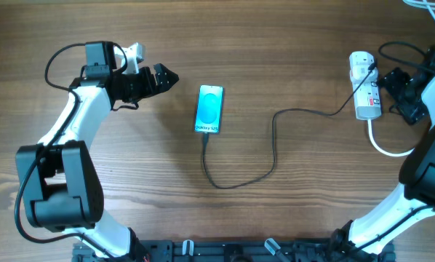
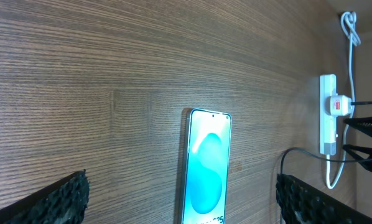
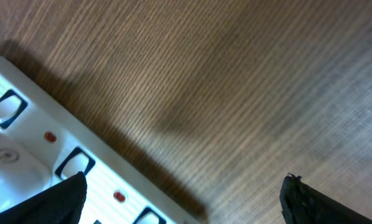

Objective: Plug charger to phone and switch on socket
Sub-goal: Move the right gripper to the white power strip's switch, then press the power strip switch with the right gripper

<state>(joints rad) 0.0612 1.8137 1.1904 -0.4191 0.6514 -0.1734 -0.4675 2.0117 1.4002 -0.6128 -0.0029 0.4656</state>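
The charger (image 1: 273, 138) runs from socket (image 1: 364, 84) to phone (image 1: 209, 109); left gripper (image 1: 168, 78) gapes empty; right gripper (image 1: 390, 93) gapes beside the socket.

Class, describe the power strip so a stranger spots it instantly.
On the wooden table, look far right in the overhead view. The socket lies there, a white oblong strip trailing a thick white cord, unlike the thin black charger.

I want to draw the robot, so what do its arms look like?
The left arm and right arm have white curved links with chunky black joints. Thin black cables loop beside them. The gripper fingers are black and bumpy.
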